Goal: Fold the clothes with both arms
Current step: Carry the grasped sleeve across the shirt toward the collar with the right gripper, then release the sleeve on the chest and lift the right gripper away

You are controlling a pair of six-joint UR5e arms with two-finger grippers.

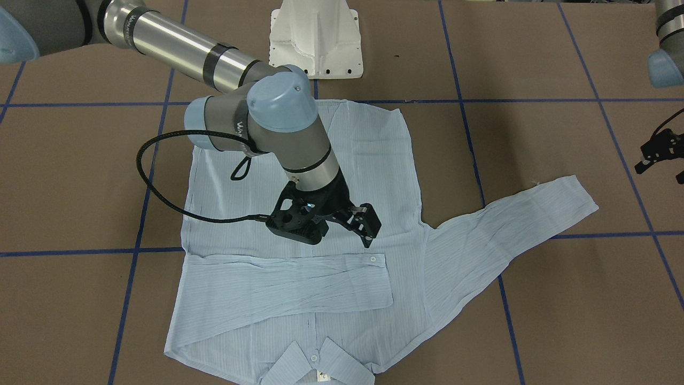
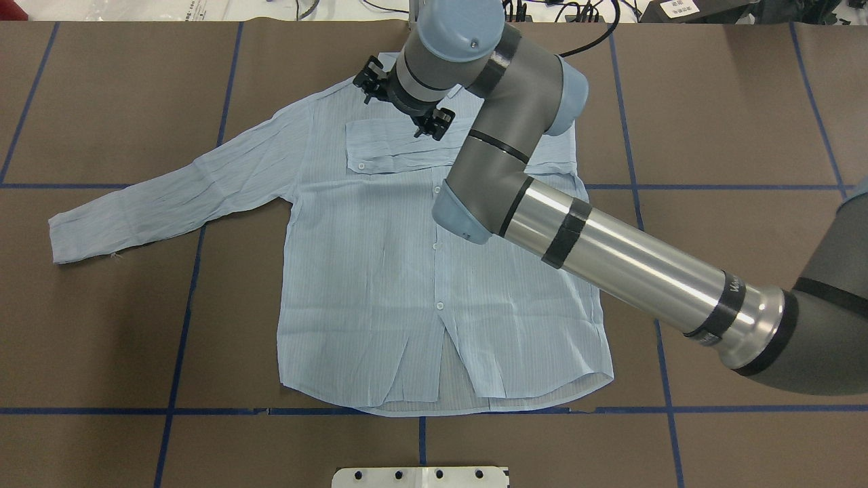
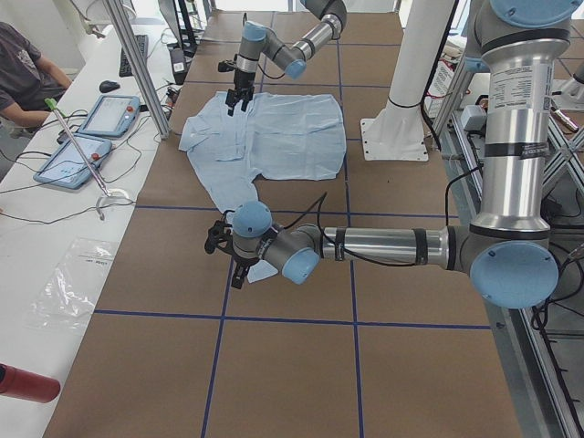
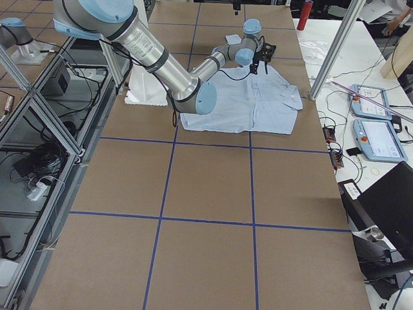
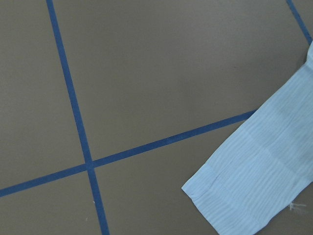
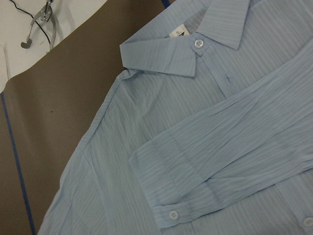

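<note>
The pale blue striped shirt (image 1: 374, 160) lies flat, front up, on the brown table (image 2: 712, 102), collar (image 1: 315, 363) on the far side from the robot. One sleeve (image 1: 288, 289) is folded across the chest, its buttoned cuff (image 1: 374, 262) near the middle. The other sleeve (image 1: 507, 230) lies spread out sideways (image 2: 169, 196). My right gripper (image 1: 366, 224) hovers well above the chest, open and empty. My left gripper (image 1: 660, 171) hangs beyond the spread sleeve's cuff (image 5: 254, 176), apart from it; its fingers look open. The right wrist view shows the collar (image 6: 215, 29), the neck tag (image 6: 177, 32) and the folded cuff.
The white pedestal base (image 1: 315, 43) stands just behind the shirt's hem. Blue tape lines (image 2: 183, 298) cross the table. Tablets (image 3: 91, 137) and cables lie on a side bench where a person (image 3: 23, 73) sits. An aluminium frame (image 4: 39, 116) runs along the robot's side.
</note>
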